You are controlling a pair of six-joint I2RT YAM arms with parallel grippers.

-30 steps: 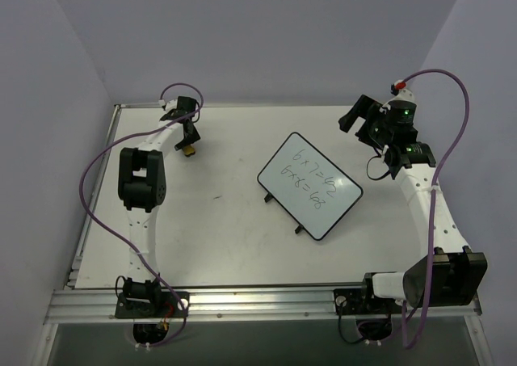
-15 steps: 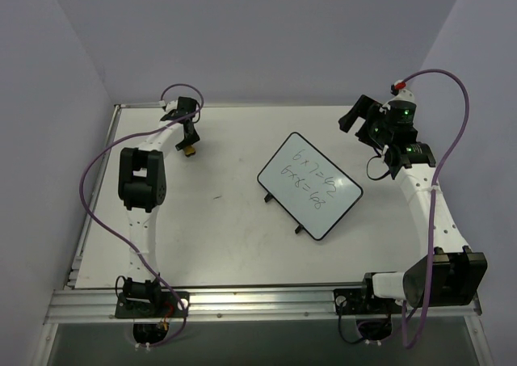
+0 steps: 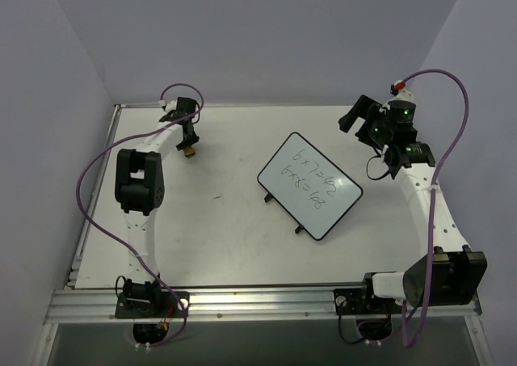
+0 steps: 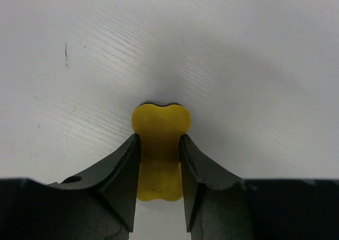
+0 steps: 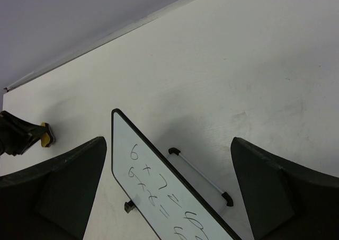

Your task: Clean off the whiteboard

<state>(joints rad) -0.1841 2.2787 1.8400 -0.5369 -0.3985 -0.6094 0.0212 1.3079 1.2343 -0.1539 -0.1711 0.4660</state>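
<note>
From above, the whiteboard (image 3: pixel 310 186) lies in the middle of the frame, turned cornerwise on the table (image 3: pixel 218 237). It is well apart from the left gripper (image 3: pixel 188 145) at upper left, nearer the right gripper (image 3: pixel 365 126) at upper right, and touches neither. It is white with a thin black round-cornered frame and two lines of dark handwritten sums. In the left wrist view the fingers (image 4: pixel 124 166) are clamped on a yellow eraser (image 4: pixel 160 121) resting on the table. In the right wrist view the fingers stand wide apart, holding nothing. The board shows in the gap between them at lower centre, down on the table, small black feet at its edges.
</note>
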